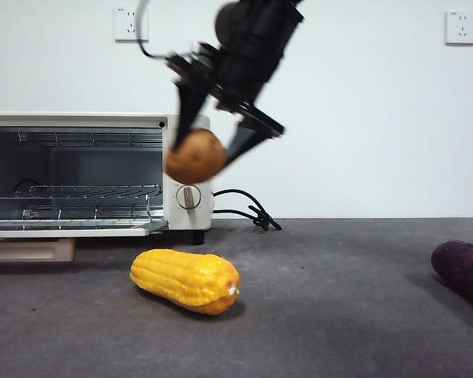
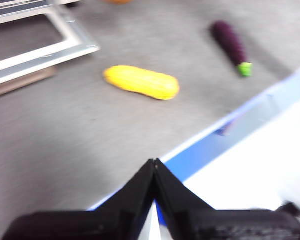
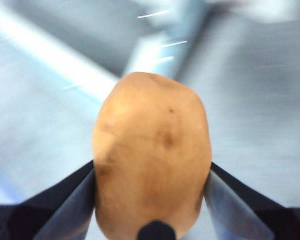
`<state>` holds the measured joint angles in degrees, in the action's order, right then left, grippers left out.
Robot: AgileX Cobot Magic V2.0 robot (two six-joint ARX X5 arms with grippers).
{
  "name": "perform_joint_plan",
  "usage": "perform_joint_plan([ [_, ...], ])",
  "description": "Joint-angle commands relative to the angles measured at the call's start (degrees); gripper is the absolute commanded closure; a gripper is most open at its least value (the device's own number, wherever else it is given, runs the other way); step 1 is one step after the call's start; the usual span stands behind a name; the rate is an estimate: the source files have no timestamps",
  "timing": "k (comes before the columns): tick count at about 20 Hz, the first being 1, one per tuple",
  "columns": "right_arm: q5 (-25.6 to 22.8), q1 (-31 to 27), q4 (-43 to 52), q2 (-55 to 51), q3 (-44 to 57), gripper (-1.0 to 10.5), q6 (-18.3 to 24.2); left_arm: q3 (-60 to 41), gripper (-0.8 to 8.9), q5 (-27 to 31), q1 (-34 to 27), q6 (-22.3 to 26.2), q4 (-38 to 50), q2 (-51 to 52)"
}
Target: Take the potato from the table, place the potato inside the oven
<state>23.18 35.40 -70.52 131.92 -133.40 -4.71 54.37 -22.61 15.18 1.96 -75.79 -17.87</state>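
The right hand [image 1: 209, 146], upper centre of the front view, clamps the potato [image 1: 195, 156] high above the desk [image 1: 339, 299], level with the oven [image 1: 79, 173] opening; the left hand [image 2: 154, 167] waits, pressed together.

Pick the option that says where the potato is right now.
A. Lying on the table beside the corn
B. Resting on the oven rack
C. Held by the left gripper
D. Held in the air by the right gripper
D: the right gripper clamps the potato above the table, outside the oven.
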Motion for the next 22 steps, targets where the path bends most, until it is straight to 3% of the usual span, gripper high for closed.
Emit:
perform_joint_plan([
  [1,2.6,2.9,-0.1,0.1,0.1,8.9,-0.2,-0.3,8.19,-4.8,0.1,2.6,0.3,0.2],
  [5,1.9,8.6,5.9,0.1,0.1,8.9,1.7,-0.3,8.19,-3.9,0.1,3.2,0.3,0.2],
  [11,0.9,12.9,16.9,0.1,0.1,8.9,1.7,-0.3,8.19,9.6,0.1,3.5,0.3,0.2],
  [16,-5.6,15.3,25.2,0.1,0.1,8.9,1.7,-0.3,8.19,19.4,0.1,3.8,0.3,0.2],
  [20,-7.9,15.6,30.3,0.1,0.1,8.9,1.2,-0.3,8.19,27.1,0.1,3.7,1.1,0.2],
  [22,-12.0,15.6,32.1,0.2,0.1,8.9,0.4,-0.3,8.19,30.4,0.1,3.2,3.0,0.2],
])
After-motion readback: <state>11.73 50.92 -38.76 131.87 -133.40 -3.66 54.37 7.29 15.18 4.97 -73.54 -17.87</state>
